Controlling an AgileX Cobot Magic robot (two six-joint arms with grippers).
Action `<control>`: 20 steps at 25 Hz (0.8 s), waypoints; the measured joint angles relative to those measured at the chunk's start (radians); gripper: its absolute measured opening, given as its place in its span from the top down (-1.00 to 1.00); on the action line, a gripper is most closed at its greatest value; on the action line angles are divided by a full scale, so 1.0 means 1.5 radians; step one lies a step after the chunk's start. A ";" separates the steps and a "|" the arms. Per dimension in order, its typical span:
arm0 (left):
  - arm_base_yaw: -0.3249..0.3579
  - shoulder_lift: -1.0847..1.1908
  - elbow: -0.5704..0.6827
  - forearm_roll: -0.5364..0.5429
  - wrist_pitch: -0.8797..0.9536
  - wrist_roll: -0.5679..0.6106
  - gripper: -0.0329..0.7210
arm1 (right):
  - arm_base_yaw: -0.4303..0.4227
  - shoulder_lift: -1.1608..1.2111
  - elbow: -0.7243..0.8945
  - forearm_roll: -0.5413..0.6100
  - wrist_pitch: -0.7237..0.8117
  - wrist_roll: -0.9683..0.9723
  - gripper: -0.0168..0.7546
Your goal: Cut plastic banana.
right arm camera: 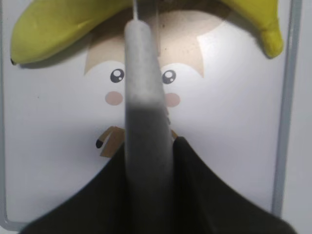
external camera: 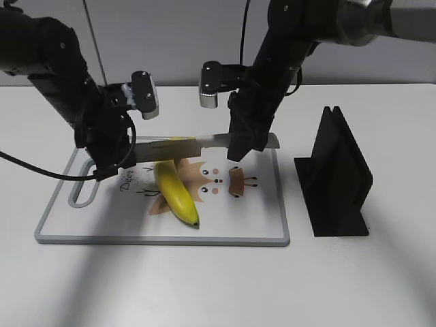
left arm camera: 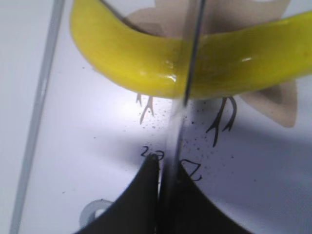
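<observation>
The plastic banana (external camera: 177, 194) lies whole on the white cutting board (external camera: 163, 240), over a printed cartoon deer. It is bright yellow with a dark tip toward the front. A knife (external camera: 197, 144) hangs level just above the banana's far end, held at both ends. My left gripper (external camera: 109, 163) is shut on the blade's tip end; in the left wrist view the thin blade (left arm camera: 189, 53) crosses the banana (left arm camera: 131, 58) from my jaws (left arm camera: 163, 163). My right gripper (external camera: 238, 151) is shut on the grey handle (right arm camera: 146, 97), with banana ends (right arm camera: 53, 24) either side of my jaws (right arm camera: 148, 146).
A black knife stand (external camera: 337, 180) stands upright on the white table right of the board. The board has a handle slot (external camera: 85, 194) at its left end. The left arm's cable (external camera: 34, 170) trails over the table at far left.
</observation>
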 joint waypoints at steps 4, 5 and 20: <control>0.000 -0.047 0.000 0.013 0.004 -0.003 0.91 | 0.001 -0.017 -0.045 -0.001 0.037 0.001 0.45; 0.000 -0.057 0.000 0.016 0.007 -0.003 0.90 | 0.001 -0.017 -0.055 -0.001 0.053 0.003 0.45; 0.002 -0.166 0.001 0.018 0.008 -0.006 0.61 | 0.004 -0.064 -0.126 -0.002 0.093 0.126 0.34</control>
